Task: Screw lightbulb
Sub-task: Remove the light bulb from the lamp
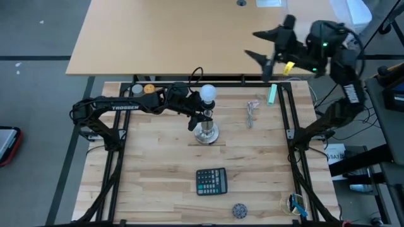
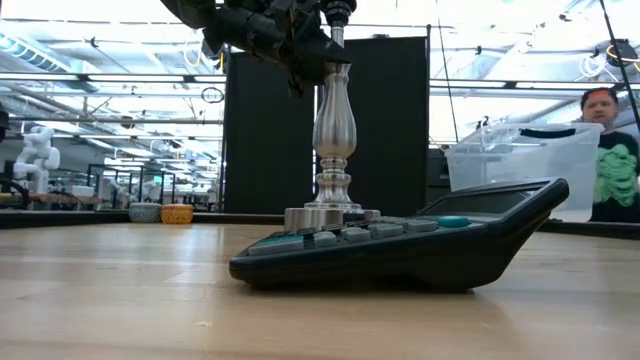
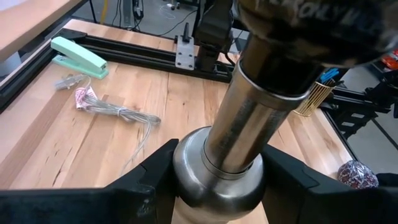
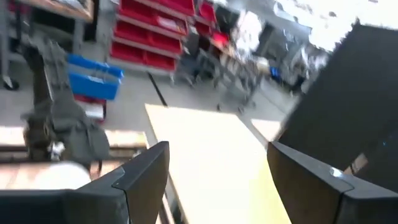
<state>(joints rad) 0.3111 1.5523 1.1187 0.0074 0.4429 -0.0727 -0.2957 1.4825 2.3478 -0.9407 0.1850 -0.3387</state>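
The silver metal stand [image 1: 206, 132] stands upright on its round base in the middle of the table. The white lightbulb [image 1: 207, 93] sits on the stand's dark socket top; where the two meet is hidden. My left gripper [image 3: 217, 190] comes in from the table's left and is shut on the stand's stem [image 2: 333, 120]. The bulb is out of the left wrist view. My right gripper [image 1: 268, 53] hangs high above the far right corner, open, with nothing between its fingers [image 4: 149, 174]. My left gripper pinches the stand's stem at its rounded bulge [image 3: 193, 180], below the dark socket [image 3: 311, 37], one finger on each side. The fingers come from the table's left, slanting a little downward, and lie across the stem. The stand stays upright with its base [image 2: 325, 215] on the table.
A black calculator [image 1: 211, 181] lies near the front, a patterned ball [image 1: 239, 210] beside it. A green stapler [image 1: 272, 94] and a clear bundle of cord [image 1: 254, 112] lie at the far right, an orange pot [image 1: 149, 89] at the far left. A person [image 2: 610, 150] stands behind the table.
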